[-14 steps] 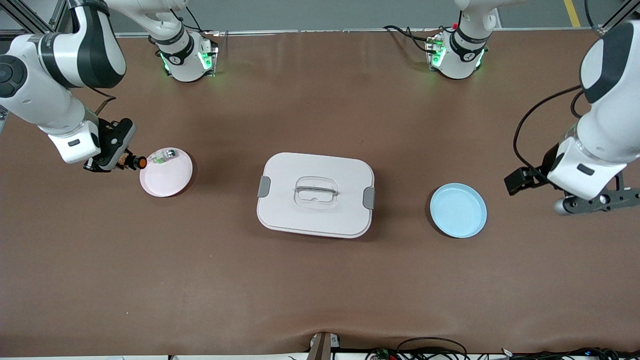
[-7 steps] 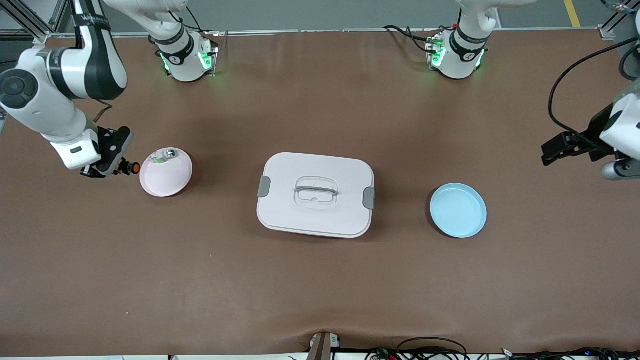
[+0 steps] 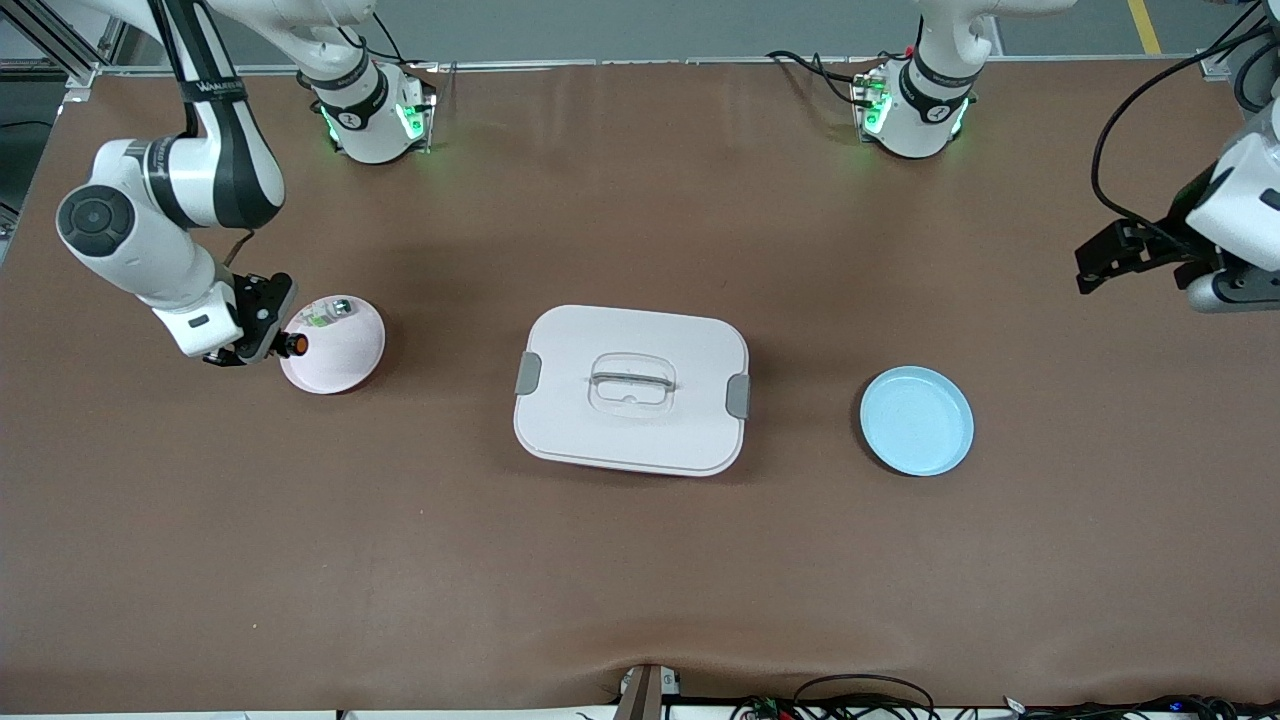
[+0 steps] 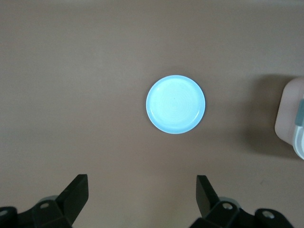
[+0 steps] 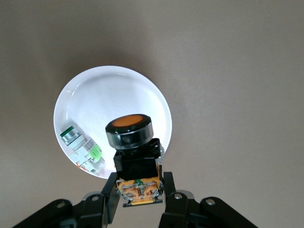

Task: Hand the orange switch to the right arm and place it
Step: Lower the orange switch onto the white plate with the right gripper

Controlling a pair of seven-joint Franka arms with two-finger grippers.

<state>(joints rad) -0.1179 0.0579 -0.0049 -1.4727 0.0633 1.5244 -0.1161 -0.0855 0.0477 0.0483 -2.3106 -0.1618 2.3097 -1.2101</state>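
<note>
even overhead light, soft shadows, faint sheen on table [image 3: 640, 560], sharp focus

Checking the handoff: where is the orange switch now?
The orange switch is in the right pincer, over the pink plate's rim at the right arm's end.

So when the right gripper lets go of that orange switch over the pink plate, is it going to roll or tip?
The orange switch has a round button head, so on its side it could roll. Its boxy black and tan base probably stops that. The pink plate has a raised rim, likely containing it. The right gripper is shut on it.
</note>
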